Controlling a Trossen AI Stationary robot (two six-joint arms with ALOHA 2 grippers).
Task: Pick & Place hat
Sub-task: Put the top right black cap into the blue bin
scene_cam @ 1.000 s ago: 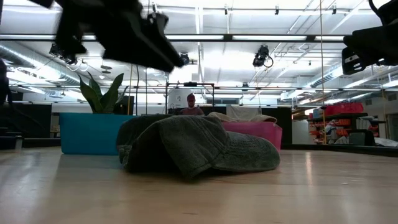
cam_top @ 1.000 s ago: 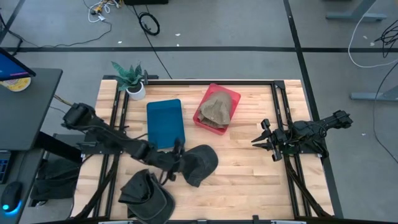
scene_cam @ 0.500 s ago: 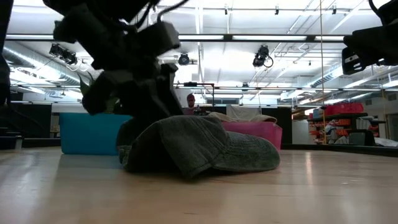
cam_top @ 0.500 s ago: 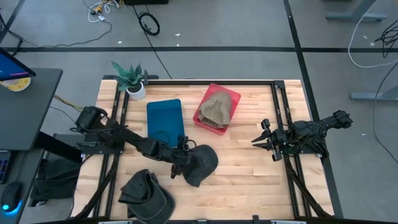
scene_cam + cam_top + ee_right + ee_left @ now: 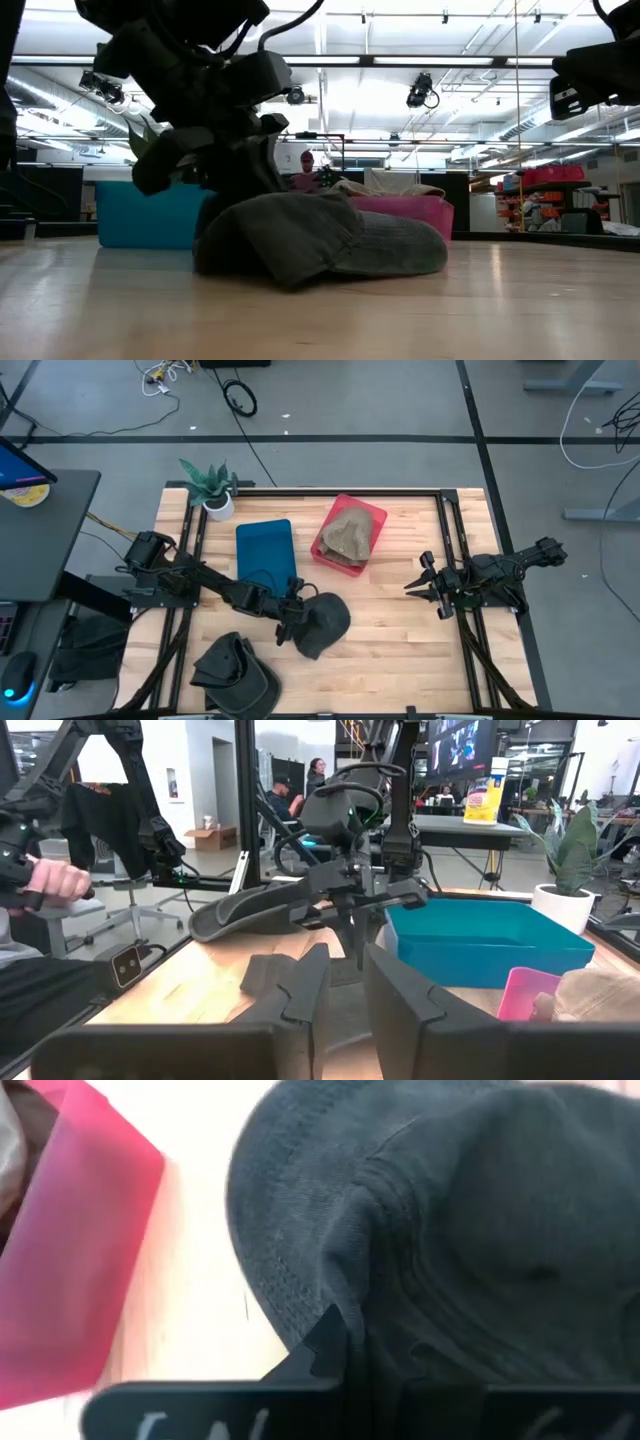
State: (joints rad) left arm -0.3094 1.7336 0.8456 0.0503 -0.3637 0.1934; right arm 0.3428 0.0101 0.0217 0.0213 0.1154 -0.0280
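The left gripper (image 5: 291, 622) is down on the dark grey hat (image 5: 322, 623), which lies on the wooden desk (image 5: 400, 630) near its middle, in front of the teal bin (image 5: 266, 557) and the pink bin (image 5: 348, 535). In the left wrist view the fingers (image 5: 325, 1345) are pressed into a raised fold of the hat's (image 5: 450, 1240) fabric at its edge, so they seem to pinch the cloth, with the pink bin (image 5: 75, 1250) just beside. In the low view the left arm comes down from above onto the left side of the hat (image 5: 330, 240), and the hat rests on the desk surface.

The pink bin already holds a tan hat (image 5: 347, 534). One more dark hat (image 5: 235, 668) lies at the front edge of the desk, on the left arm's side, well apart from the grey one. A small potted plant (image 5: 211, 488) stands at the far corner on the left side.

The right gripper (image 5: 424, 586) waits above the right side of the desk, well apart from the hats. In the right wrist view its fingers (image 5: 400, 1005) are a little spread and hold nothing. A person's hand (image 5: 45, 880) shows in the room beyond the desk.
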